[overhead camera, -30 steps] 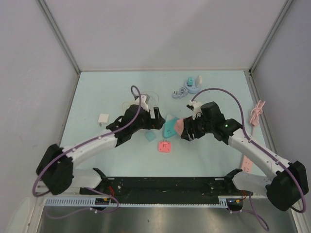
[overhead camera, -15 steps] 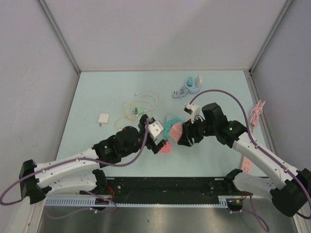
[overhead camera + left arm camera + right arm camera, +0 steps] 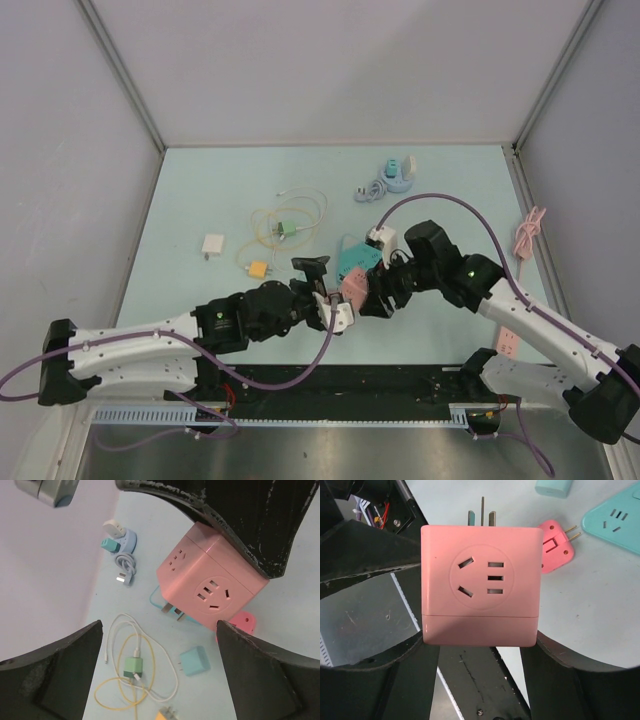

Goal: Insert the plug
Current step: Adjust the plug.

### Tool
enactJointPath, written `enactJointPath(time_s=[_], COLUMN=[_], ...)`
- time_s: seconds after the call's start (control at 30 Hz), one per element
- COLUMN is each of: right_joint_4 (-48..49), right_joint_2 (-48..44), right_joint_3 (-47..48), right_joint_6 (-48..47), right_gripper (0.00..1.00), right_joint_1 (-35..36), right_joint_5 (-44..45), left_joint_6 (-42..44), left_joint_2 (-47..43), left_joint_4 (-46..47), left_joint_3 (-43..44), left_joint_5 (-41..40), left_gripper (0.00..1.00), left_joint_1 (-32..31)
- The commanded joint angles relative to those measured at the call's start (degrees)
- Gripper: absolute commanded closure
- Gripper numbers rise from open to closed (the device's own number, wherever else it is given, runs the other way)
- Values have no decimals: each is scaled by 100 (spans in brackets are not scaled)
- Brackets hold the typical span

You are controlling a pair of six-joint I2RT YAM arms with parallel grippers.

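Top view high, looking down on table (image 3: 200,190) — wrist views close, both sharing pink socket cube (image 3: 210,587).

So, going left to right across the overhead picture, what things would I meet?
White adapter → yellow plug → green plug → pink socket cube, held in the right claw → blue holder → pink cable.

hardly any gap lies between left gripper (image 3: 327,292) and pink cube socket (image 3: 210,580).

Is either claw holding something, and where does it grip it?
The right gripper clamps the pink cube socket by two opposite side faces. The left gripper is open and holds nothing.
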Motion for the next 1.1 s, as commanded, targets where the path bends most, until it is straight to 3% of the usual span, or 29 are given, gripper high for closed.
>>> enactJointPath(time_s=[0.0, 0.3, 0.8, 0.9, 1.07], right_joint_4=[118, 153, 162, 215, 250], right_joint_2=[-148, -157, -227, -227, -227], right_joint_3=[260, 260, 260, 260, 260], right_joint_6=[-100, -74, -74, -56, -4], right_gripper=[100, 100, 100, 100, 100], right_joint_1=[103, 138, 138, 146, 147], right_joint_5=[-69, -157, -262, -350, -298], left_joint_6=[776, 1216, 1128, 1111, 926], left_joint_2=[173, 587, 824, 877, 921], left_joint_4=[21, -164, -367, -261, 64], left_joint_3=[332, 499, 508, 500, 377], left_joint_5=[110, 198, 374, 383, 338], left_gripper=[0, 1, 5, 10, 36], left_joint_1=[-106, -317, -440, -440, -440])
